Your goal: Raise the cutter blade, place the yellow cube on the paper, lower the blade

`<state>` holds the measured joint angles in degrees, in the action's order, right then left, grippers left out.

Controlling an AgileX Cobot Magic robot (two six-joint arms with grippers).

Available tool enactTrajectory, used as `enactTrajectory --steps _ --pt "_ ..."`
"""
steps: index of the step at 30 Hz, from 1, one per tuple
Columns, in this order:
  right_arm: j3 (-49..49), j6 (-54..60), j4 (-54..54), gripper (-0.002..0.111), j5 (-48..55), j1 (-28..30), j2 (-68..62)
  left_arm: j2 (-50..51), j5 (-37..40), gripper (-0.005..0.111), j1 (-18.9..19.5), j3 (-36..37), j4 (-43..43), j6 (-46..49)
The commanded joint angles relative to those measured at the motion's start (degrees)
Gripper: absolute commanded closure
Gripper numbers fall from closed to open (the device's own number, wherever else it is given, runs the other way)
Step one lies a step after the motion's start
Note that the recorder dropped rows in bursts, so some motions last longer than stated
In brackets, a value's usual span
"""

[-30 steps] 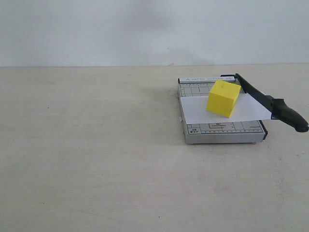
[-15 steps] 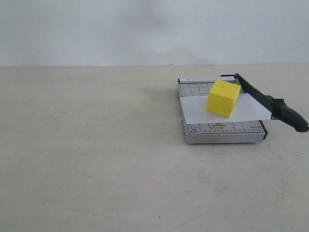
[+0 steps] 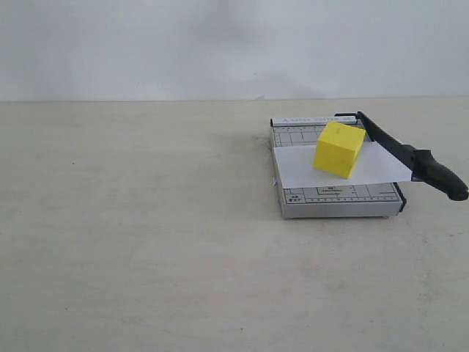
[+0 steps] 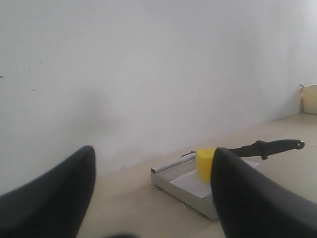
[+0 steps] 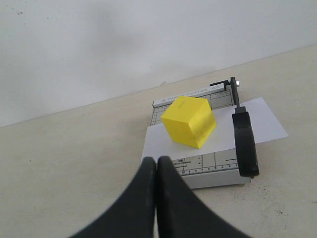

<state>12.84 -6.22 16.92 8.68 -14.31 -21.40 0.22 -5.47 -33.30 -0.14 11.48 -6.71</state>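
Observation:
The yellow cube [image 3: 339,149] [image 5: 188,121] [image 4: 204,163] rests on the white paper [image 3: 337,168] [image 5: 213,134], which lies across the grey cutter base [image 3: 333,198] [image 5: 218,171] [image 4: 183,184]. The black cutter blade [image 3: 410,156] [image 5: 244,143] [image 4: 262,147] slopes along the base's right side, its handle end slightly above the base. Neither arm shows in the exterior view. My left gripper [image 4: 152,186] is open and empty, well away from the cutter. My right gripper [image 5: 157,163] is shut on nothing, set back from the cutter's near edge.
The cutter sits on a broad beige table [image 3: 146,242] before a white wall [image 3: 220,44]. A pale container [image 4: 310,98] stands at the far edge in the left wrist view.

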Motion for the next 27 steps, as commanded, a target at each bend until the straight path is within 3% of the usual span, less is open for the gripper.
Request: enactTrajectory --steps 1,6,27 --pt "-0.15 -0.03 -0.07 0.108 -0.2 -0.14 0.09 -0.22 -1.06 0.044 0.13 0.14 -0.05 2.28" --pt "-0.15 -0.03 0.03 0.108 -0.08 -0.14 0.09 -0.22 -1.06 0.044 0.13 0.14 -0.05 10.54" --pt "-0.15 0.14 0.31 0.108 2.72 -0.14 0.09 -0.22 -0.19 0.044 0.13 0.14 -0.05 10.65"
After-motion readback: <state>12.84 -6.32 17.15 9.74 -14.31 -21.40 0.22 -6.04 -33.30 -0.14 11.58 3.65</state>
